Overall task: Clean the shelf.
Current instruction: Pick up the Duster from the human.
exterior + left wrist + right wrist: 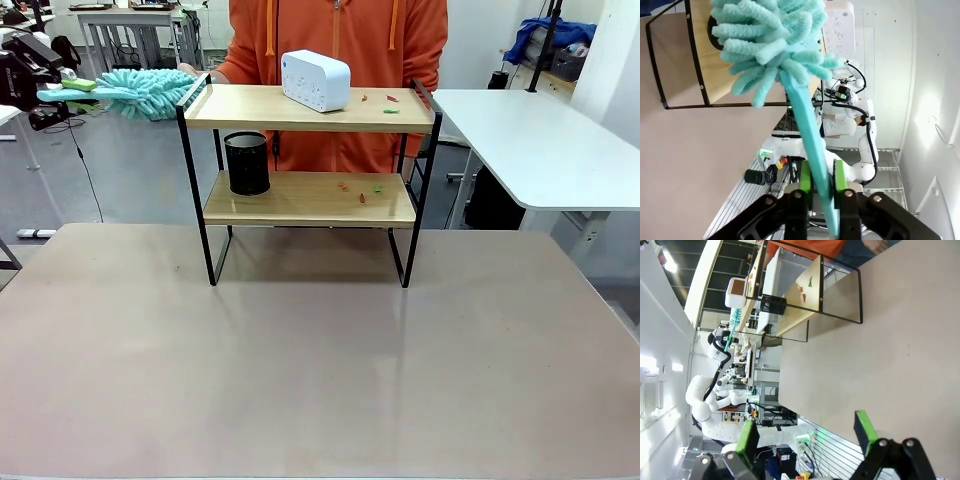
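**A:** Left gripper (pixel 823 177) status?
**B:** Clenched on the duster handle (pixel 807 130), left of the shelf (pixel 250 108) on the worktop (pixel 300 380). Shelf looks light and tippy, so I'd sweep gently. Right gripper (pixel 806 429) is released.

Behind the shelf (pixel 260 108), the person (pixel 340 35) is wearing an orange hoodie (pixel 420 50) with drawstrings. The left gripper (pixel 822 172) and right gripper (pixel 805 429) are showing black links, silver screws, green pads.

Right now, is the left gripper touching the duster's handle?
Touching. The left wrist view shows the left gripper with its green pads pressed on both sides of the teal duster handle, no gap.
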`<state>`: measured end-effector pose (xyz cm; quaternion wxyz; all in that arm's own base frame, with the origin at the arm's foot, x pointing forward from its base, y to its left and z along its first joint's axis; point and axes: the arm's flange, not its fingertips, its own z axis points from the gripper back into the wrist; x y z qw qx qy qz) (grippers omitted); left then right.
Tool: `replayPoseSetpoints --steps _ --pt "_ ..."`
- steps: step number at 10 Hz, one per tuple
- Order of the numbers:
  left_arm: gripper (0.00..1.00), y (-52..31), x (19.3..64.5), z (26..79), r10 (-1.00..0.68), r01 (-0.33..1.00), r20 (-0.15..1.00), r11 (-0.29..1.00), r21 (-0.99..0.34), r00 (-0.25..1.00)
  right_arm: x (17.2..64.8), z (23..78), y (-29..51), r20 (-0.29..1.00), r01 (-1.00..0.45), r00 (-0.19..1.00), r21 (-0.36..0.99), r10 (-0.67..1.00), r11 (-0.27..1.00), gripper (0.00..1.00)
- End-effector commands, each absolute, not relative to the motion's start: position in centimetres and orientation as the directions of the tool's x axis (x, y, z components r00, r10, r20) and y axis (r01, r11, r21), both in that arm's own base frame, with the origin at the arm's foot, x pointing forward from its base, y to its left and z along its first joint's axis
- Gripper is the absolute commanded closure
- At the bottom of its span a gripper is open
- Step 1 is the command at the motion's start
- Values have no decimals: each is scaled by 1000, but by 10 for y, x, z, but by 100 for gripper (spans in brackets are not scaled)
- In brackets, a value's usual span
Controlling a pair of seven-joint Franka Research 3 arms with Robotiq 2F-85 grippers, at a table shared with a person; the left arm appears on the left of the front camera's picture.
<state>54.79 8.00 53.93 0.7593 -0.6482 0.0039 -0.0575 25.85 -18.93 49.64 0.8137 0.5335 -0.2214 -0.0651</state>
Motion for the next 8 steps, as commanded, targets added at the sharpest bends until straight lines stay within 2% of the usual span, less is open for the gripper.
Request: replayPoseSetpoints --steps 1,5,6,8 --pt "100 76 538 537 -89 111 96 178 -978 991 261 498 -188 319 -162 884 894 -342 417 0" --pt "100 85 526 544 -85 137 122 189 -972 989 261 498 -188 319 -162 884 894 -342 417 0" --pt "100 96 506 556 -105 173 155 193 -966 982 261 498 -188 319 -162 884 894 -342 417 0" --pt "100 146 429 581 -137 250 220 276 -928 966 261 498 -188 319 -162 884 894 -342 417 0"
